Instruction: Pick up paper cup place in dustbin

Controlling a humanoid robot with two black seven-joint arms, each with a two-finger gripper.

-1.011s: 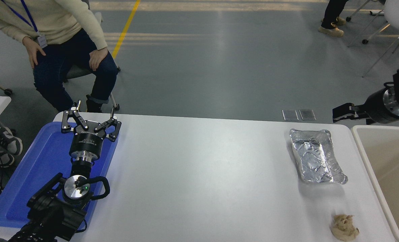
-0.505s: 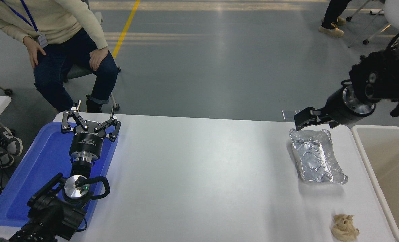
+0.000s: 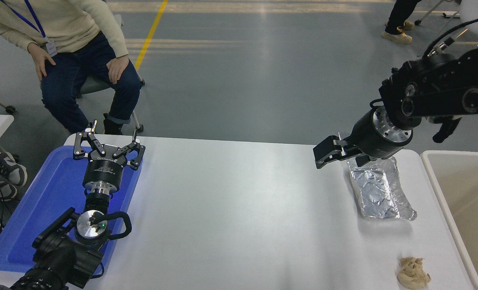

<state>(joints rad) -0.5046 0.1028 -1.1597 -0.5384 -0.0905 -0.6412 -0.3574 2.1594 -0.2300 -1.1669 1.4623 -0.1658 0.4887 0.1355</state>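
No paper cup shows anywhere in the head view. The dustbin (image 3: pixel 470 193), a large cream bin with a thick rim, stands at the table's right end and is cut off by the picture's edge. My right arm comes in from the upper right, and its gripper (image 3: pixel 324 154) hangs above the table's far edge, just left of the foil tray and well left of the dustbin. I see it side-on and nothing is visibly in it. My left gripper (image 3: pixel 109 140) is parked open over the blue tray at the lower left.
A crinkled silver foil tray (image 3: pixel 378 191) lies near the dustbin. A crumpled tan lump (image 3: pixel 413 273) sits at the front right. The flat blue tray (image 3: pixel 33 209) covers the table's left end. A person (image 3: pixel 77 48) sits beyond the far left corner.
My right arm has swung in from the right edge, leftward and lower, from above the dustbin's far corner to past the foil tray's far end. The left arm has not moved.
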